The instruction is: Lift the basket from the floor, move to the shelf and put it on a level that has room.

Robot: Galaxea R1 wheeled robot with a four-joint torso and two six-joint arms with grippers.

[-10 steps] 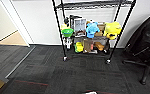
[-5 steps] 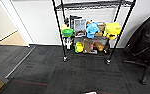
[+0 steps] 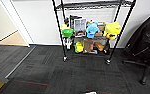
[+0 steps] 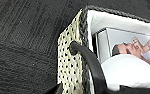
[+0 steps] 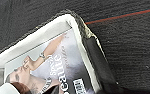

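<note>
The basket (image 4: pixel 69 62) shows close up in the left wrist view, with a beige perforated side, a dark braided rim and a white lining. A black handle (image 4: pixel 91 62) arches over that rim. The right wrist view looks at another corner of the basket (image 5: pixel 77 23) and a black strap (image 5: pixel 99 66) along its edge. Whether either gripper holds it, I cannot tell. The shelf (image 3: pixel 59 32), a black wire rack on casters, stands ahead against the white wall. Its upper wire level (image 3: pixel 91 4) shows nothing on the part I see. The floor (image 3: pixel 78 72) is dark carpet.
A magazine (image 5: pixel 56 65) lies inside the basket. Colourful toys (image 3: pixel 92 29) fill the rack's two lower tiers. A black office chair (image 3: pixel 146 45) stands right of the rack. A doorway (image 3: pixel 8 37) opens at the left. A thin red line (image 5: pixel 121 16) crosses the carpet.
</note>
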